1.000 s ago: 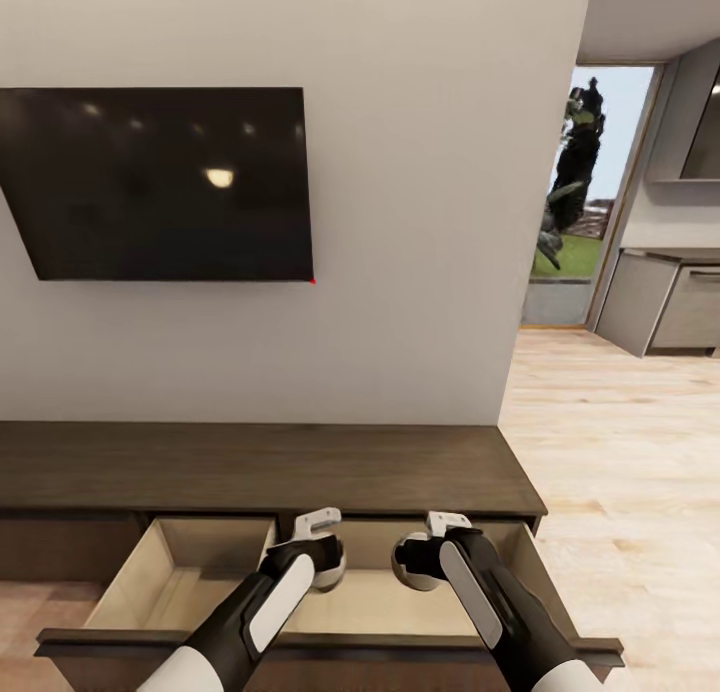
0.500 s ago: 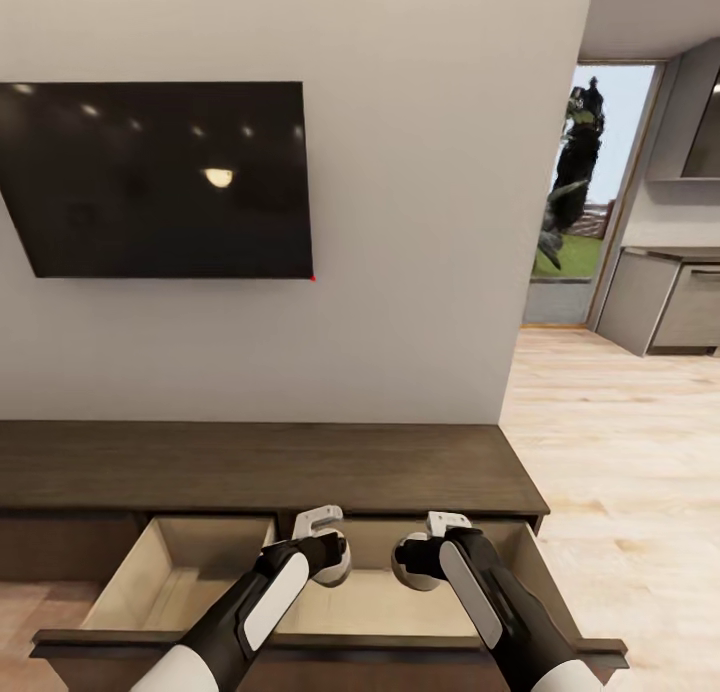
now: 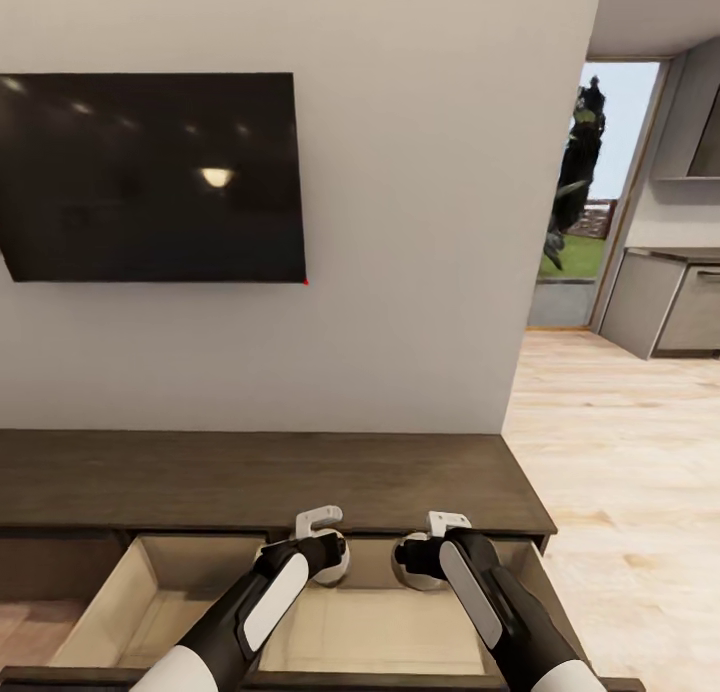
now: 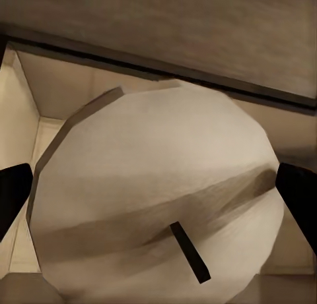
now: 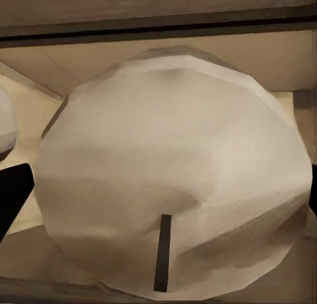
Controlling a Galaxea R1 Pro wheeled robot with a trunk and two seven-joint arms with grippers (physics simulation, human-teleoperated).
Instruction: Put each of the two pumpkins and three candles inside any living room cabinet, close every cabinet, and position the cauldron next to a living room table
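Candles are sitting one in each gripper, both hanging over the open drawer of the cabinet [image 3: 300,477]. From the head camera, the left gripper [image 3: 322,544] and the right gripper [image 3: 428,545] are reaching forward side by side, close together but apart, above the drawer's pale wooden interior. The left wrist camera is showing the left candle [image 4: 158,198], a pale beige faceted cylinder with a short dark wick, pinched between two dark fingertips [image 4: 13,195] at its opposite sides. The right wrist camera is showing the right candle [image 5: 175,185], the same pale shape with a dark wick, with one dark fingertip [image 5: 13,188] pressing its side; the other fingertip is barely showing at the frame edge.

The cabinet is running long, low and dark brown along a light grey wall. Its drawer [image 3: 140,597] is standing pulled out towards the robot, and the visible floor of it is looking bare. A black television [image 3: 150,177] is hanging on the wall above the cabinet. To the right, a light wooden floor [image 3: 620,452] is leading towards a doorway [image 3: 585,192] with greenery outside.
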